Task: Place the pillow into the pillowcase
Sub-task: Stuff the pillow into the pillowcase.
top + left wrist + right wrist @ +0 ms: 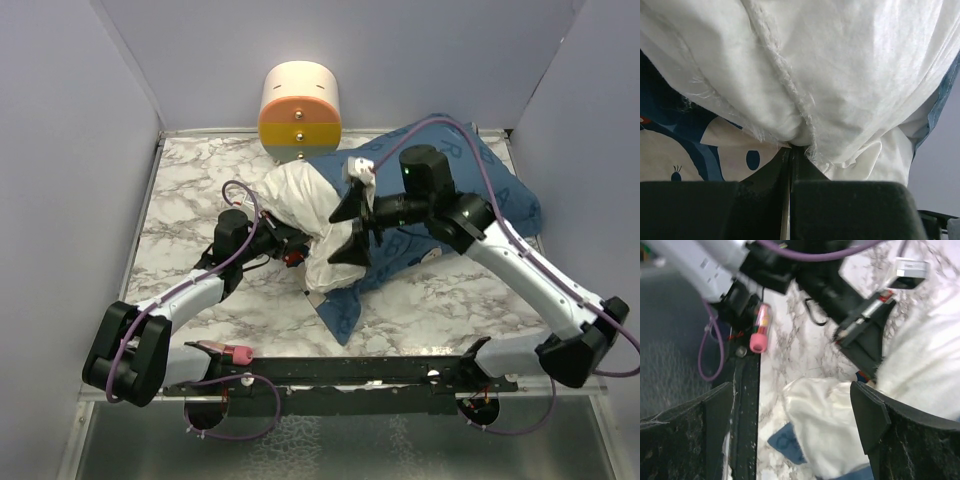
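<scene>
The left tool (790, 151) pinches the pillow (850, 75) at its seam, probably to hold it steady. The right tool (352, 228) stands wide open just above the uncovered end; the pillowcase (480, 180) covers the rest behind it.

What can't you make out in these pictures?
Top view: the pillowcase mouth and how much of the pillow is inside; the right gripper and its arm cover it.
Top view: the left gripper fingertips, tucked under the pillow.
Left wrist view: the pillowcase print, mostly hidden by the pillow.
Right wrist view: the pink-capped object, too blurred to identify.
</scene>
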Available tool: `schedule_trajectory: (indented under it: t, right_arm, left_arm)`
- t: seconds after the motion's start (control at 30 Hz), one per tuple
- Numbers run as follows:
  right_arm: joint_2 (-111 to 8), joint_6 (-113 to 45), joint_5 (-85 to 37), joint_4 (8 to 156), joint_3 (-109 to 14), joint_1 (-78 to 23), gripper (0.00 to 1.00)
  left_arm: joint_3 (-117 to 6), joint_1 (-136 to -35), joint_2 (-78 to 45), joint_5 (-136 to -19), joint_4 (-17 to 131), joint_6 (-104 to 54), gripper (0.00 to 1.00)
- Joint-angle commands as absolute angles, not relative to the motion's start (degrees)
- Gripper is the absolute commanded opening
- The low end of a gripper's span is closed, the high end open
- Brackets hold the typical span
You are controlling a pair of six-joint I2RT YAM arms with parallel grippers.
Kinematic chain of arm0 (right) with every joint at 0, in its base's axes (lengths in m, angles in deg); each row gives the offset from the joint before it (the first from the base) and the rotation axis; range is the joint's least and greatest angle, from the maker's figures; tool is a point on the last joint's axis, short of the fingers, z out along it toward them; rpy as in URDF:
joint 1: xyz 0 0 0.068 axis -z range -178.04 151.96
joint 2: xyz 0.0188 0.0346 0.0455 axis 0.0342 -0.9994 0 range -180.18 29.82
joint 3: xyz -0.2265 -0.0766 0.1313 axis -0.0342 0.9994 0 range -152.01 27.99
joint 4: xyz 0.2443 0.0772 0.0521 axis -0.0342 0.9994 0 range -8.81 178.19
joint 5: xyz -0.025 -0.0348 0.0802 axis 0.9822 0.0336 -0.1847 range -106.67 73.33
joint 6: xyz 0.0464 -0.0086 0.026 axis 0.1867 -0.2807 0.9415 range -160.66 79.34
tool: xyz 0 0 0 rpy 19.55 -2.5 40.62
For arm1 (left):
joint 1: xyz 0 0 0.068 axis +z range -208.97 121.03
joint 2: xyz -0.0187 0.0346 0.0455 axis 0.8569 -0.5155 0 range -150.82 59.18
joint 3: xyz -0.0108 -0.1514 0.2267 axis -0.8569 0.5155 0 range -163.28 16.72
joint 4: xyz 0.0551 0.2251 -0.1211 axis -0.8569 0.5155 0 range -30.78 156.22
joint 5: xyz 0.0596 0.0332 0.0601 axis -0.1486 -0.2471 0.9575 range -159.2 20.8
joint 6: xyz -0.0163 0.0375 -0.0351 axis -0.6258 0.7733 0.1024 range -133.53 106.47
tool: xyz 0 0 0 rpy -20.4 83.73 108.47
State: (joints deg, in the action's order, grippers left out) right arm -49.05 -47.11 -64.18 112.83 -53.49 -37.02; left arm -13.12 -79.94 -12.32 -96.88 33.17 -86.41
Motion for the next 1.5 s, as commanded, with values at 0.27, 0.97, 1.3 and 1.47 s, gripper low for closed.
schedule_trajectory:
  t: [0.27, 0.97, 1.3, 1.47]
  right_arm:
    - [-53.2, -70.0, -24.3, 119.6, -45.7, -52.8, 0.99]
    - [-65.5, -57.4, -0.3, 117.7, -56.3, -44.6, 0.01]
    - [-76.2, -50.7, -2.7, 118.7, -56.1, -43.8, 0.01]
    - [-76.4, -49.6, -6.5, 117.7, -51.0, -43.0, 0.01]
  left_arm:
    - [-16.9, -79.6, -10.8, -99.7, 28.3, -86.2, 0.0]
    - [-11.5, -79.5, 0.6, -102.5, 35.2, -85.7, 0.0]
    - [-16.8, -79.5, 4.9, -105.6, 37.9, -87.2, 0.0]
    - [-17.8, -79.5, 6.1, -105.2, 37.0, -88.9, 0.0]
